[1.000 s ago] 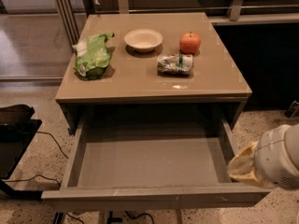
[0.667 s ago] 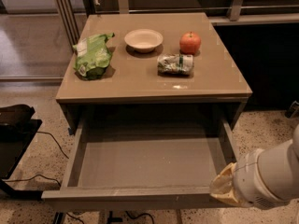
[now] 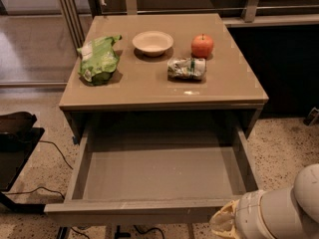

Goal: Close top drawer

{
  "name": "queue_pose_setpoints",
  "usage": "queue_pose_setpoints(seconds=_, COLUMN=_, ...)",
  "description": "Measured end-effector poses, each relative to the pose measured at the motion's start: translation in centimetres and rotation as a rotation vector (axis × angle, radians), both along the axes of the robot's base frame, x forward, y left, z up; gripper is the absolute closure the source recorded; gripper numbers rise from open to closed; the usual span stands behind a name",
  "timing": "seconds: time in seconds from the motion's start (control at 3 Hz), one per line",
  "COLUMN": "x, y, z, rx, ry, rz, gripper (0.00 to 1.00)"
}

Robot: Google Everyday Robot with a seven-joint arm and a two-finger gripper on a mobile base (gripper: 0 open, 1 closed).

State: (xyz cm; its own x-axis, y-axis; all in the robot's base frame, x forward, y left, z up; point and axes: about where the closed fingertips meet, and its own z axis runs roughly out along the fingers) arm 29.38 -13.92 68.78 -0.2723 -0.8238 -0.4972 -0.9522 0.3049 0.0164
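The top drawer (image 3: 164, 173) is a wide, shallow grey-taupe drawer pulled fully out of the cabinet toward me, and its interior is empty. Its flat front panel (image 3: 134, 213) runs along the bottom of the view. My gripper (image 3: 223, 224) is at the bottom right, just in front of the right end of the front panel. Only a pale tan tip shows, coming out of the white rounded arm (image 3: 279, 213). The rest is hidden by the arm and the frame edge.
On the cabinet top (image 3: 234, 83) lie a green chip bag (image 3: 99, 59), a white bowl (image 3: 153, 42), a red apple (image 3: 202, 45) and a crumpled can (image 3: 186, 68). A black object with cables (image 3: 15, 143) stands on the floor at the left.
The arm and gripper have moved left and down, from beside the drawer's right wall to in front of the right end of the front panel. The drawer still stands open.
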Motion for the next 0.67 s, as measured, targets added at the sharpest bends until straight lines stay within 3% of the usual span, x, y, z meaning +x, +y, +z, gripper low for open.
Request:
queue_pose_setpoints(seconds=0.33, x=0.14, y=-0.02, z=-2.32, rx=0.027, ry=-0.020, rz=0.012, gripper=1.00)
queue_pose_setpoints(seconds=0.67, x=0.26, y=-0.04, z=-2.52, rx=0.028, ry=-0.026, rz=0.015, gripper=0.83)
